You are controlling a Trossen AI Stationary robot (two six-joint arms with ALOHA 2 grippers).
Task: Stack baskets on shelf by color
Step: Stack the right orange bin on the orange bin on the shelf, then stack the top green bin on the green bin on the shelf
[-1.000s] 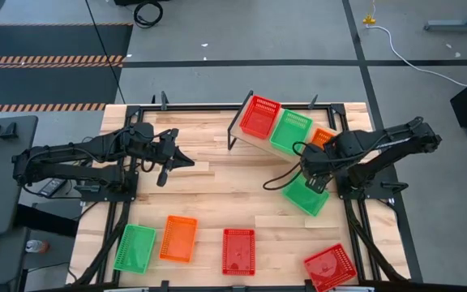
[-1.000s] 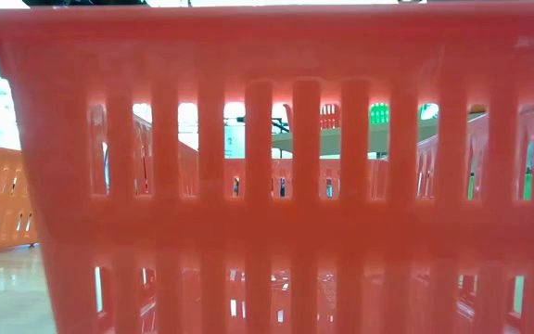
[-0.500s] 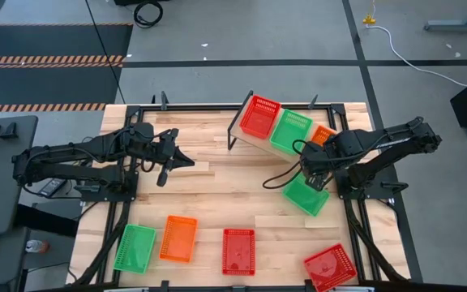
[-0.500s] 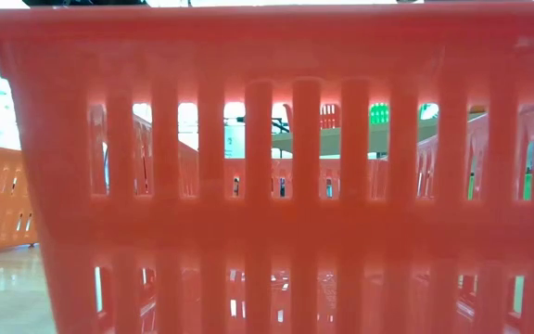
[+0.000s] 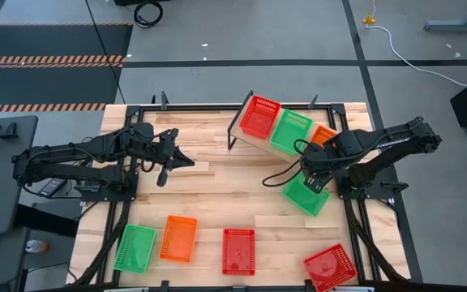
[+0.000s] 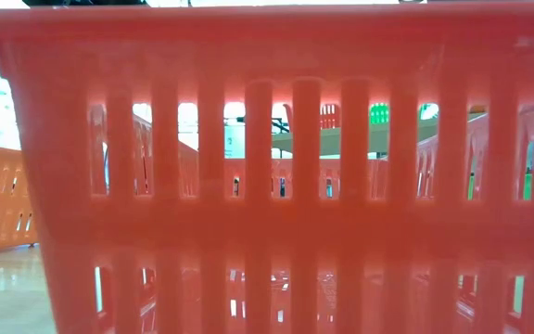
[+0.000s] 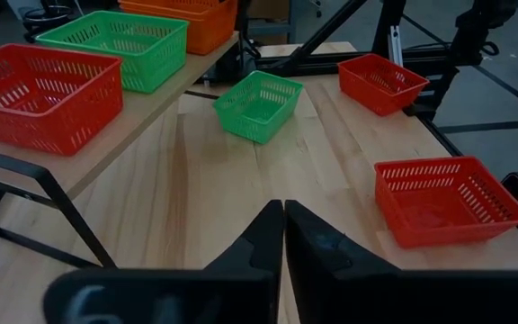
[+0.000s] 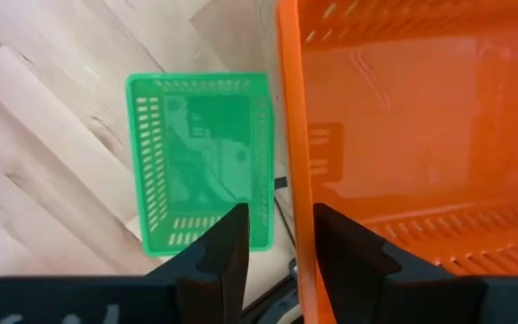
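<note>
The shelf stands at the table's far side and carries a red basket, a green basket and an orange basket side by side. My right gripper is open above the orange basket's wall, one finger on each side of it. A second green basket lies on the table under that arm. My left gripper is shut and hovers over the table's left half, touching nothing. My right gripper comes from above, pointing down, astride the orange basket's side wall, one finger inside the basket and one outside. A gap shows beside the outer finger. Whether the inner finger touches the wall, I cannot tell.
Along the table's near edge lie a green basket, an orange one, a red one and a tilted red one. A red basket fills the low view. Bare wood lies in the table's middle.
</note>
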